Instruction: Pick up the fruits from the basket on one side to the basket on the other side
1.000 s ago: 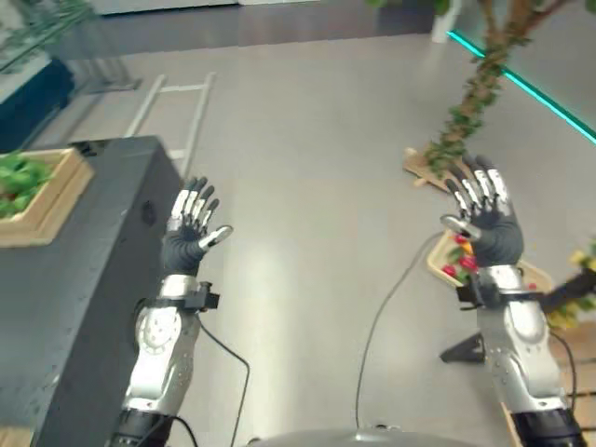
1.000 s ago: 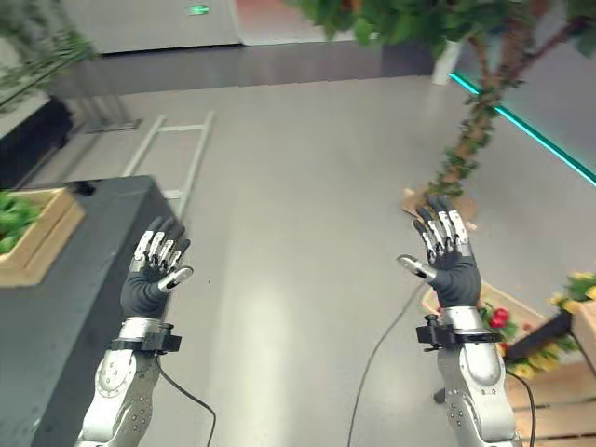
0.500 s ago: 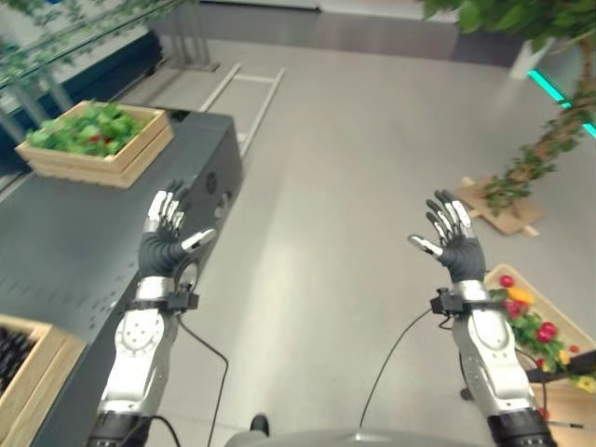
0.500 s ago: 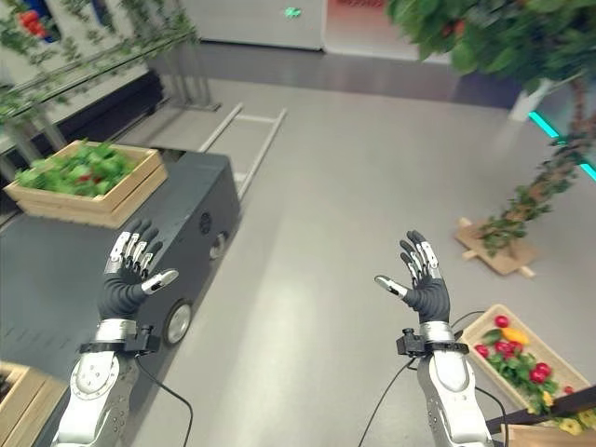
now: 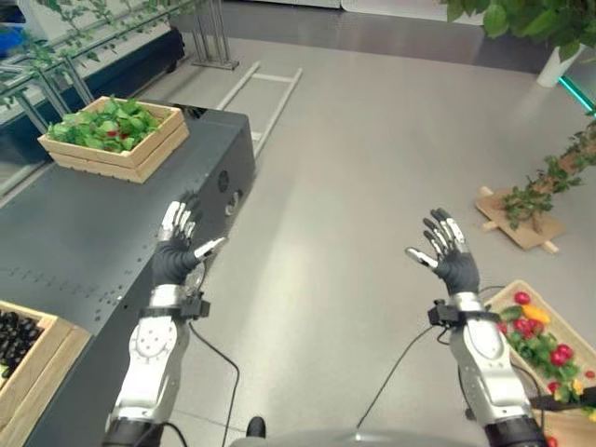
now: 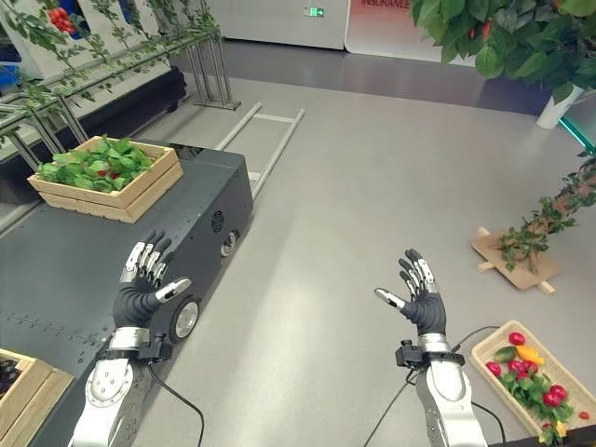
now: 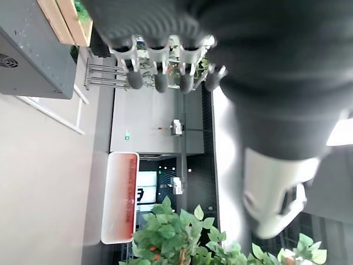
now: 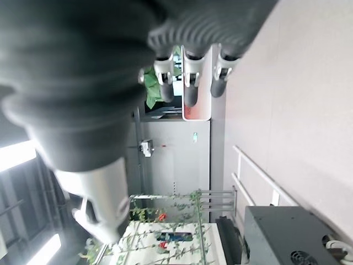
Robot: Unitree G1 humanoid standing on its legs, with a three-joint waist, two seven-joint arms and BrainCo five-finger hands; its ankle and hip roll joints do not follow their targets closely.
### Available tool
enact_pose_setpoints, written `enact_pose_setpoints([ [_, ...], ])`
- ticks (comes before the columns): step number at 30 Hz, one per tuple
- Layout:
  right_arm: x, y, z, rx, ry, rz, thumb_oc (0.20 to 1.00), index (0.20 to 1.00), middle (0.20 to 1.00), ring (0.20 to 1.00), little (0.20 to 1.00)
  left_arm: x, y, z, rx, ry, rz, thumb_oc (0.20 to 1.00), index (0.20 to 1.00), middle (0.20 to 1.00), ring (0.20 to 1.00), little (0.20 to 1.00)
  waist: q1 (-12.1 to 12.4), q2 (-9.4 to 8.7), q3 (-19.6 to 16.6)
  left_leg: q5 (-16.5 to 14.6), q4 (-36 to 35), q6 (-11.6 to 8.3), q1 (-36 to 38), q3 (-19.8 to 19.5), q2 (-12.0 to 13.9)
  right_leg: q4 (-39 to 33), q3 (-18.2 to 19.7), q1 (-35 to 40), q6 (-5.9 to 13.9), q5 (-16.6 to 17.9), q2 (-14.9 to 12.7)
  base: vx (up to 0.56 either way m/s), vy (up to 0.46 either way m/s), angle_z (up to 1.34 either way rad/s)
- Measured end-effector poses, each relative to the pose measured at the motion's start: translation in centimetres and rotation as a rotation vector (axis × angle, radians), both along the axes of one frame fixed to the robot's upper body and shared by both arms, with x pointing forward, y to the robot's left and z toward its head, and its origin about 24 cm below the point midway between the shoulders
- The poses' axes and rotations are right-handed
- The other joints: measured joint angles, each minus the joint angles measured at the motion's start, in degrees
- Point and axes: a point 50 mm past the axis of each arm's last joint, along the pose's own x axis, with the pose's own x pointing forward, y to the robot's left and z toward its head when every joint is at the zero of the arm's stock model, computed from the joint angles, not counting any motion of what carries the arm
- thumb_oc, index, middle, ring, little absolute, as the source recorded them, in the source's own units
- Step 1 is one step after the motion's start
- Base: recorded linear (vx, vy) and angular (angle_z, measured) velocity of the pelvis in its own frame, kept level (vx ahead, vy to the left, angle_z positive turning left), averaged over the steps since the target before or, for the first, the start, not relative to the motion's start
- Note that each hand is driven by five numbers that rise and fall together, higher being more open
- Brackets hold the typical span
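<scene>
Both arms are raised in front of the robot with nothing in either hand. The left hand [image 5: 174, 256] is held up over the edge of the dark grey tabletop [image 5: 74, 233], palm turned inward, its fingers [image 5: 177, 216] straight and spread with the thumb sticking out to the side; it touches nothing. The right hand [image 5: 453, 264] is up at about the same height over the bare grey floor [image 5: 345, 186], likewise with fingers [image 5: 442, 228] extended and fanned, thumb apart, empty. The left wrist view confirms straight fingers [image 7: 160, 83] pointing into open air, and the right wrist view shows the same for the other hand's fingers [image 8: 190, 91].

The fruit sits in a shallow woven basket [image 6: 484, 349] on the floor to the robot's right, well below and beside the right arm: red round fruits [image 6: 549, 395], an orange-yellow piece [image 6: 529, 354] and some green leaves lie in it. On the tabletop to the left, at the far end, stands a wooden crate [image 5: 140, 158] filled with green leaves and a few red bits. Another wooden crate [image 5: 47, 358] sits at the near left corner of the tabletop, holding dark round fruit [image 5: 14, 337]. A small tree [image 5: 540, 191] on a wooden base stands on the floor farther off to the right.
</scene>
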Motion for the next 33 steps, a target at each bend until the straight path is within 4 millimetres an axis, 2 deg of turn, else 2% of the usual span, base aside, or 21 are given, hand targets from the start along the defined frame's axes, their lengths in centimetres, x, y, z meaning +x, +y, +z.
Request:
enact_pose_setpoints([
  [8, -0.1, -0.1, 0.0, 0.001, 0.003, -0.014, 1.000, 1.000, 1.000, 1.000, 1.000, -0.1, -0.2, -0.3, 0.000, 0.014, -0.018, 1.000, 1.000, 1.000, 1.000, 1.000, -0.3, -0.03, -1.4, 0.0, -0.6, -0.02, 1.0, 0.1, 0.0, -0.3, -0.1, 0.8, 0.10, 0.0, 0.0, 0.00, -0.012, 0.00],
  [18, -0.1, -0.2, 0.0, 0.001, 0.003, -0.036, 1.000, 1.000, 1.000, 1.000, 1.000, -0.2, -0.5, -0.6, -0.001, 0.028, -0.029, 1.000, 1.000, 1.000, 1.000, 1.000, -0.3, -0.04, -1.5, 0.0, -0.6, -0.01, 1.2, 0.3, 0.0, -0.3, 0.3, 0.8, 0.08, 0.1, 0.0, 0.00, 0.000, 0.00],
  [25, 0.0, -0.2, 0.0, -0.003, 0.002, -0.040, 1.000, 1.000, 1.000, 1.000, 1.000, -0.3, -0.8, -0.8, -0.002, 0.038, -0.037, 1.000, 1.000, 1.000, 1.000, 1.000, -1.5, -0.01, -1.5, 0.0, -0.6, 0.00, 1.9, 0.5, 0.0, -0.3, 0.4, 1.2, 0.08, 0.1, 0.0, 0.00, 0.000, 0.00],
  [33, -0.1, -0.4, -0.3, -0.001, 0.014, -0.056, 1.000, 1.000, 1.000, 1.000, 1.000, -0.5, -0.7, -1.1, -0.002, 0.052, -0.029, 1.000, 1.000, 1.000, 1.000, 1.000, -1.6, 0.00, -1.7, 0.0, -0.6, 0.00, 1.9, 1.7, 0.1, -0.8, 1.6, 0.9, 0.02, 0.9, 0.0, 0.00, -0.001, -0.08],
])
